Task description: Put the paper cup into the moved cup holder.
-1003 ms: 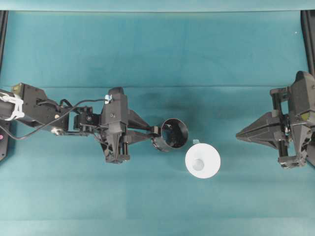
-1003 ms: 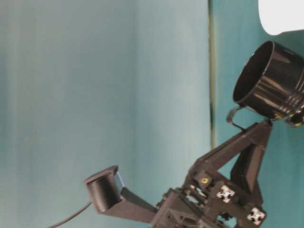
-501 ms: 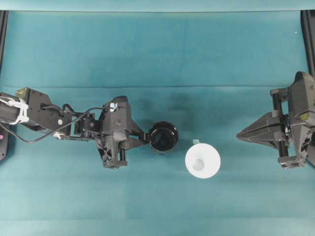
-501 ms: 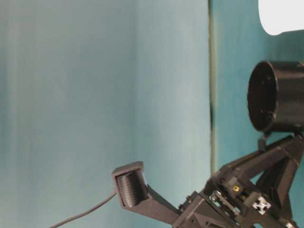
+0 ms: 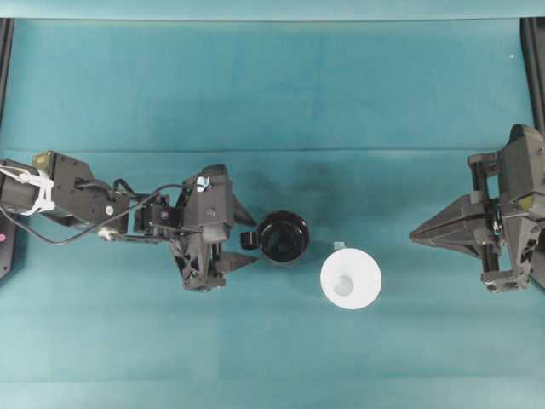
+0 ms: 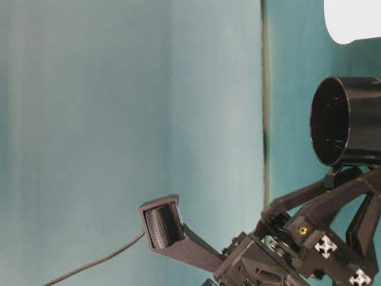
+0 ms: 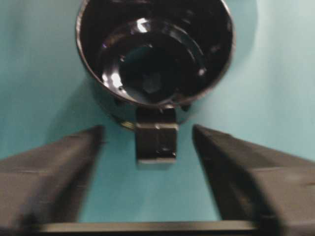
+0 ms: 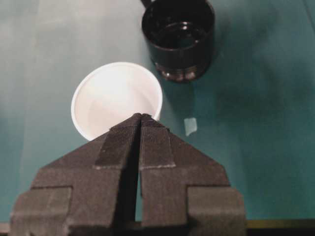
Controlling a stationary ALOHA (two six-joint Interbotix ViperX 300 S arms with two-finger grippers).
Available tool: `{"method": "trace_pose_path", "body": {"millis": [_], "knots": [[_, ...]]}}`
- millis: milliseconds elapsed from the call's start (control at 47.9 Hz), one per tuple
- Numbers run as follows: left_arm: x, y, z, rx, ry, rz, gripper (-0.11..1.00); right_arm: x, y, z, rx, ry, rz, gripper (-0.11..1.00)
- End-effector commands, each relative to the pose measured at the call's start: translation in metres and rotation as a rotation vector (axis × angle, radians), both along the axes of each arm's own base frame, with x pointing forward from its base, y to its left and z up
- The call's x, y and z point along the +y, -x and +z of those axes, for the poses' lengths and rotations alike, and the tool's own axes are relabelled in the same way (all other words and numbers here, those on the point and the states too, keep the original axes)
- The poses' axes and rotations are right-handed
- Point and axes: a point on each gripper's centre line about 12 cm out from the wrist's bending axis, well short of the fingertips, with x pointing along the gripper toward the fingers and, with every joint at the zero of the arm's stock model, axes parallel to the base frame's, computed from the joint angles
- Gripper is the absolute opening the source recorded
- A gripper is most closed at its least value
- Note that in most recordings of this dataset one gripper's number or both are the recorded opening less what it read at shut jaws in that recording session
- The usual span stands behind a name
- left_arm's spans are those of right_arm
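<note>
The glossy black cup holder [image 5: 283, 238] stands upright on the teal table, its stubby handle [image 5: 248, 241] pointing left. My left gripper [image 5: 253, 242] is open, one finger on each side of the handle, neither touching it. The left wrist view shows the holder [image 7: 155, 78] and its handle [image 7: 156, 142] in the gap of the left gripper [image 7: 147, 130]. The white paper cup [image 5: 350, 279] stands mouth up just right of the holder and a little nearer. My right gripper [image 5: 413, 233] is shut and empty, pointing left, well clear of the cup [image 8: 115, 96] and the holder [image 8: 178, 39].
A small pale scrap [image 5: 339, 245] lies on the cloth at the cup's far edge. Black frame rails run along the left edge [image 5: 5, 85] and right edge [image 5: 536, 68]. The table-level view shows the holder [image 6: 348, 122] and the cup's rim.
The tilted holder came down upright onto the table. Then my left gripper opened and let go of its handle. The right arm and the paper cup have not moved.
</note>
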Motion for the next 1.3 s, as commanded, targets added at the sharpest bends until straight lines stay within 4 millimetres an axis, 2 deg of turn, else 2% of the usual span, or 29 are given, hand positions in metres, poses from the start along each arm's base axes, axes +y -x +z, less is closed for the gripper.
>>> {"method": "trace_pose_path", "body": {"millis": [0, 167, 292, 460, 564, 648, 731, 919, 982, 1024, 1274], "knots": [[0.000, -0.004, 0.004, -0.015, -0.002, -0.002, 0.89, 0.001, -0.003, 0.006, -0.002, -0.020, -0.008, -0.03], [-0.001, -0.002, 0.005, -0.011, -0.001, -0.004, 0.86, 0.001, -0.001, 0.003, 0.070, -0.071, -0.046, -0.03], [-0.002, 0.000, 0.012, -0.014, -0.001, -0.007, 0.86, 0.001, -0.005, 0.004, 0.144, -0.122, -0.089, -0.02], [-0.004, 0.015, 0.020, 0.015, -0.002, -0.011, 0.86, 0.002, -0.019, 0.002, 0.243, -0.159, -0.131, 0.01], [-0.005, 0.027, 0.024, 0.029, -0.001, -0.013, 0.86, 0.004, -0.036, -0.001, 0.309, -0.178, -0.154, 0.06], [-0.006, 0.037, 0.028, 0.040, 0.006, -0.012, 0.86, 0.006, -0.052, 0.000, 0.337, -0.188, -0.167, 0.14], [-0.007, 0.048, 0.032, 0.042, 0.028, 0.000, 0.86, 0.008, -0.067, -0.002, 0.371, -0.191, -0.175, 0.29], [-0.010, 0.068, 0.033, 0.048, 0.075, 0.026, 0.86, 0.012, -0.094, -0.006, 0.488, -0.174, -0.183, 0.81], [-0.011, 0.073, 0.033, 0.049, 0.082, 0.029, 0.86, 0.012, -0.099, -0.008, 0.541, -0.164, -0.187, 0.93], [-0.012, 0.076, 0.033, 0.050, 0.084, 0.029, 0.86, 0.013, -0.101, -0.011, 0.582, -0.155, -0.191, 0.96], [-0.012, 0.080, 0.033, 0.051, 0.085, 0.029, 0.85, 0.014, -0.112, -0.037, 0.728, -0.131, -0.207, 0.89]]}}
